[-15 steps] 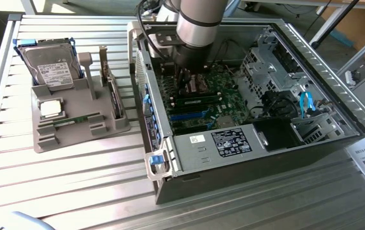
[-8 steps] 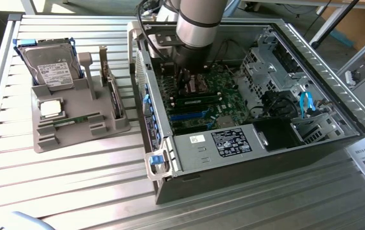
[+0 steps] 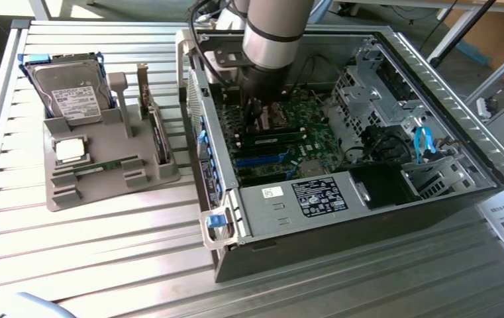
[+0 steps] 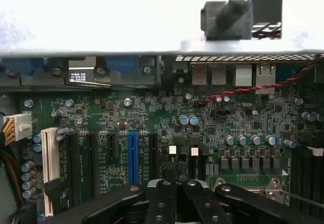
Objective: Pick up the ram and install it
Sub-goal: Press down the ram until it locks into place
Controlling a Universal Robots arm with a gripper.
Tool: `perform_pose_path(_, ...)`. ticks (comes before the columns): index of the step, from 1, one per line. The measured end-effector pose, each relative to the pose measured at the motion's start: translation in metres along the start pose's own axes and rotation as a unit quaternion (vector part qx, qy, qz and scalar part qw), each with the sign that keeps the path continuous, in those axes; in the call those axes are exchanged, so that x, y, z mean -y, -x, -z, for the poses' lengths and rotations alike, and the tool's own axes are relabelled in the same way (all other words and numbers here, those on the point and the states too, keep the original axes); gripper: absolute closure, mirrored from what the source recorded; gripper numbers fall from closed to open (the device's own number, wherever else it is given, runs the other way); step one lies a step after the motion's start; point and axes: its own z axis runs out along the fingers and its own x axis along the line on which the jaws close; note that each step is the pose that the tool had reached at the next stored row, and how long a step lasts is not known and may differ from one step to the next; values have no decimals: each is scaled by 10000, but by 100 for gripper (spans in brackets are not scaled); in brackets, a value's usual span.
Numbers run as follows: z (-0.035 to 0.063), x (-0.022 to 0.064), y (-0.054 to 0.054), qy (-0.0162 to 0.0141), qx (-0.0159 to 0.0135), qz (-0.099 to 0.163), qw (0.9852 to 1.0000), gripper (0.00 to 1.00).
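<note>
A ram, a thin green stick with black chips, lies flat near the front of the grey holder at the exterior view's left. A second green stick just like it sits along the motherboard inside the open computer case. My gripper hangs inside the case, close above the board and just beyond that stick. In the wrist view its black fingers meet over the green motherboard near the blue slot. The gripper is shut, and I cannot make out anything between its tips.
The holder also carries a silver hard drive standing upright and a square processor chip. The case's metal walls, drive cage and grey power supply close in around the arm. Ridged metal table lies in front.
</note>
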Motion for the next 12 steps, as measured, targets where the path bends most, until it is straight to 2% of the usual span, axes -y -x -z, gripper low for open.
perform_pose_path(12,-34,0,0,1,-1,0,10000,90)
